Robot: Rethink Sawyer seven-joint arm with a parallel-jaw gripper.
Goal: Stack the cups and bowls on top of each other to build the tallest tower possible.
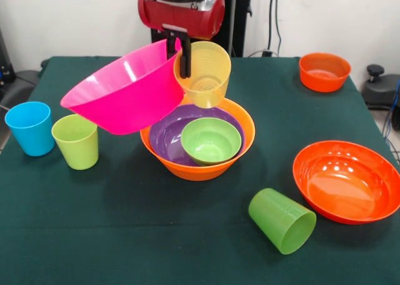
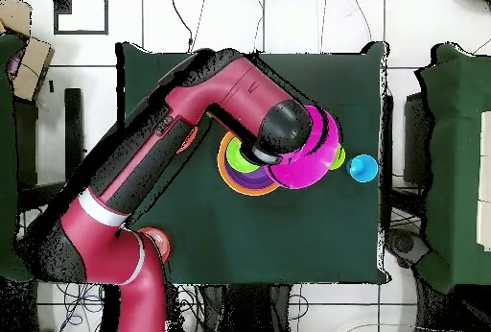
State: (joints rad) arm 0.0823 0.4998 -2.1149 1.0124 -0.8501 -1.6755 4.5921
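1. The arm (image 1: 181,7) comes down from the far side, and its gripper (image 1: 182,60) is clenched on the pink bowl (image 1: 125,94), pinching the rim at the bowl's right edge in the front view. The bowl hangs tilted in the air, its mouth up and toward the left.
2. The key relation: the tower (image 1: 199,141) sits just below and to the right of the lifted pink bowl. Judging by this, the bowl has to shift right and level out before it can rest on the stack.
3. The tower is an orange bowl (image 1: 240,119) holding a purple bowl (image 1: 164,138), with a small green bowl (image 1: 211,141) inside.
4. A yellow cup (image 1: 203,72) appears tilted right beside the gripper, above the tower's far rim. It hangs on a gripper finger inside its rim; it stands in the way of lowering the pink bowl.
5. Well apart on the right lie a wide red-orange bowl (image 1: 347,182) and, far right, a small orange bowl (image 1: 324,71).
6. A green cup (image 1: 282,220) lies on its side near the front; a blue cup (image 1: 30,127) and a lime cup (image 1: 76,141) stand upright at the left.
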